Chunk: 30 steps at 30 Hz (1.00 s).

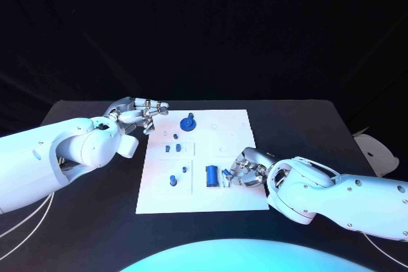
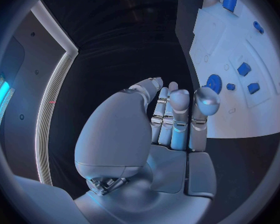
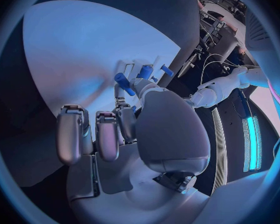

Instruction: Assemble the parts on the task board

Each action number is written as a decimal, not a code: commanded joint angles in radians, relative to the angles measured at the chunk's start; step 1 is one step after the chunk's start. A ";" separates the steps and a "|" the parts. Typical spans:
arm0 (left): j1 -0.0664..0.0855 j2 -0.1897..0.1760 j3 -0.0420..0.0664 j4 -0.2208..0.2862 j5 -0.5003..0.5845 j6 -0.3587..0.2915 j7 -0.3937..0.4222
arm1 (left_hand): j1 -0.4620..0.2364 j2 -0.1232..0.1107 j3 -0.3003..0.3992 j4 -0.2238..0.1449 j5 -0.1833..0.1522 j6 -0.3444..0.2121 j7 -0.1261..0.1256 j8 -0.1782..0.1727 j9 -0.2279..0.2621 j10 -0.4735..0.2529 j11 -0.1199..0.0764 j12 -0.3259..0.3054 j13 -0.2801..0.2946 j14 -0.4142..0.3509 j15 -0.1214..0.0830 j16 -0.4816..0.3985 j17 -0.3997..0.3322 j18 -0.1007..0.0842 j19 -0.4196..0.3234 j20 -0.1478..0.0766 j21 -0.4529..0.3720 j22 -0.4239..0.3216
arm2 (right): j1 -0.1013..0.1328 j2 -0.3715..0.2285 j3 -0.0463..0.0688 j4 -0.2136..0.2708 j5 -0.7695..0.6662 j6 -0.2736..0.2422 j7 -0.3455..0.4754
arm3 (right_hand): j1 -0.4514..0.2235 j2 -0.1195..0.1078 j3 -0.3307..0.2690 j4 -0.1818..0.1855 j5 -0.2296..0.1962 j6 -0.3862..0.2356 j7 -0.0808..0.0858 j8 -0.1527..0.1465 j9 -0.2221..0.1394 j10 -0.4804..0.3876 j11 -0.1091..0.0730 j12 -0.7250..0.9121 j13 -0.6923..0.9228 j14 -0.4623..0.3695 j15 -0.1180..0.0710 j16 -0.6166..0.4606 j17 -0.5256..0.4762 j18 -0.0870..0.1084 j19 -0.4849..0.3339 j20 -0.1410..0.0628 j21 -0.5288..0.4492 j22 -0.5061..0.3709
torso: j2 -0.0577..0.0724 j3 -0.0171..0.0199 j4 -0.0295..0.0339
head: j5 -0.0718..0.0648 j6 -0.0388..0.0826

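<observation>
- Parts (image 1: pixel 211 176), small and blue, look like hard moulded pieces: light, stiff and probably smooth enough to slip in metal fingers, so I would expect a pinch to need little force but good aim.
- Blue cylinder: the largest of them, lying near the task board's (image 1: pixel 161 201) lower middle, close beside the right hand (image 1: pixel 242 170); I would take it across its round sides, near the middle of its length.
- Blue gear (image 1: pixel 188 125): sits at the board's far edge; best gripped by its rim or central hub, I judge, since it lies flat.
- Smaller pegs (image 1: pixel 173 179): stand or lie in the board's left compartments, and are short enough to tip over if nudged.
- Right hand: rests over the board's right edge, fingers curled towards the cylinder; the right wrist view shows a small blue piece (image 3: pixel 123 80) at its fingertips, but I cannot tell whether it is held.
- Left hand (image 1: pixel 138 113): hovers off the board's far left corner, fingers apart, holding nothing.
- Counter (image 1: pixel 94 225): black, flat, matte; the board lies white and flat upon it.
- Room: dark beyond.
</observation>
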 commanded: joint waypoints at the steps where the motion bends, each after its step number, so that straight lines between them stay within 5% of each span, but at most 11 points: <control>1: 0.001 0.001 0.001 0.004 0.000 0.021 0.007 | 0.000 0.002 -0.001 0.002 0.006 -0.008 0.000 0.004 -0.001 -0.009 0.003 0.006 0.001 0.000 0.007 0.004 0.000 0.009 0.003 0.003 -0.005 0.000 | -0.004 0.006 0.000 -0.007 0.015 0.052 -0.018 | -0.022 0.001 -0.016 0.005 0.011 0.038 -0.027 0.002 0.000 0.021 -0.003 0.006 0.085 0.090 -0.007 0.006 0.192 -0.009 0.035 -0.004 0.005 0.215 | 0.001 -0.0002 -0.0001 | 0.002 -0.003; 22: 0.001 -0.003 0.000 0.007 -0.003 0.028 0.003 | 0.000 0.001 -0.001 0.001 0.006 -0.008 0.000 0.004 -0.001 -0.009 0.003 0.007 0.001 -0.001 0.007 0.003 -0.001 0.009 0.003 0.003 -0.005 -0.001 | -0.006 0.026 0.000 -0.021 -0.007 0.063 -0.044 | -0.140 0.032 -0.141 0.023 0.039 0.064 -0.038 0.019 0.010 0.026 -0.011 0.007 0.090 0.090 -0.014 0.006 0.192 -0.009 0.036 -0.011 0.007 0.215 | -0.001 -0.0002 0.0006 | 0.004 -0.008; 30: 0.001 -0.003 0.000 0.007 -0.003 0.028 0.002 | 0.000 0.001 -0.001 0.001 0.006 -0.008 0.000 0.004 -0.001 -0.009 0.003 0.007 0.001 -0.001 0.007 0.003 -0.001 0.009 0.003 0.003 -0.005 -0.001 | -0.006 0.031 0.000 -0.024 -0.016 0.044 -0.041 | -0.176 0.042 -0.196 0.025 -0.023 0.062 -0.037 0.020 0.011 0.025 -0.010 0.005 0.091 0.089 -0.013 0.004 0.189 -0.008 0.034 -0.011 0.002 0.214 | 0.001 -0.0001 0.0003 | 0.004 -0.007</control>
